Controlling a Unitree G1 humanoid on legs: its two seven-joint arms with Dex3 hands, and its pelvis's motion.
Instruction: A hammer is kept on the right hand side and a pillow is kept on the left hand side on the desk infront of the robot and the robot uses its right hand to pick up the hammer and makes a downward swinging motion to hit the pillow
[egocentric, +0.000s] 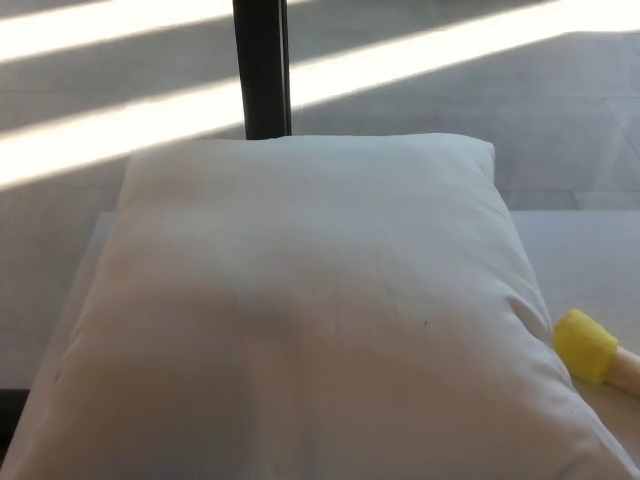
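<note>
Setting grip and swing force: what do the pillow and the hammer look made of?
Pillow: white matte woven cloth over soft filling, judging by its faint creases and puffed, rounded corners. Hammer: the yellow head looks like matte foam or soft plastic, with rounded edges and no shine; the pale handle could be wood or plastic. Only a stub shows at the frame's edge.

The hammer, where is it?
In the head view, the hammer lies at the right edge, beside the pillow's lower right corner; only its yellow head and some handle show.
</note>
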